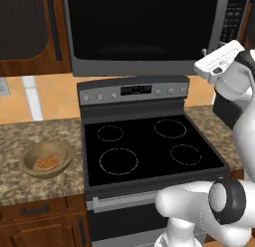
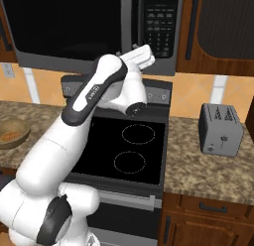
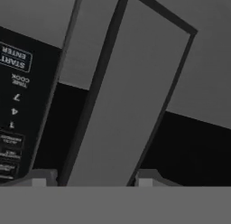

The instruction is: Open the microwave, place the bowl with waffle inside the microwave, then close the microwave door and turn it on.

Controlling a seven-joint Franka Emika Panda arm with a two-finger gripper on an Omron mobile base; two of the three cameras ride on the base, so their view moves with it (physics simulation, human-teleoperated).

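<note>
- Grey over-range microwave (image 1: pixel 144 32), wide with a dark glass front, hangs above the black-topped stove (image 1: pixel 149 146); its button keypad (image 2: pixel 161 27) sits at the right side.
- Grey-framed microwave door (image 1: pixel 142 27) with its tinted window looks shut, flush with the front, so the first step, opening it, is in hand.
- White robot arm (image 2: pixel 94 96) reaches up to the door's right edge, next to the keypad.
- Grey vertical handle bar (image 3: pixel 131 96) on the door runs up between the two finger tips in the hand view.
- Dark two-finger pincer (image 3: pixel 92 180) has a finger on each side of that bar, closed in on it and seemingly gripping it; actual contact is hard to confirm.
- Tan-brown round wooden bowl (image 1: pixel 46 159) rests on the speckled stone tabletop (image 1: pixel 30 136) left of the stove, well apart from the arm.
- Orange-brown gridded waffle (image 1: pixel 46 163) lies in the bowl's bottom.
- Next move, as I judge it: pull the handle outward in an arc about the left hinge, keeping the grip firm so the bar does not slip out.
</note>
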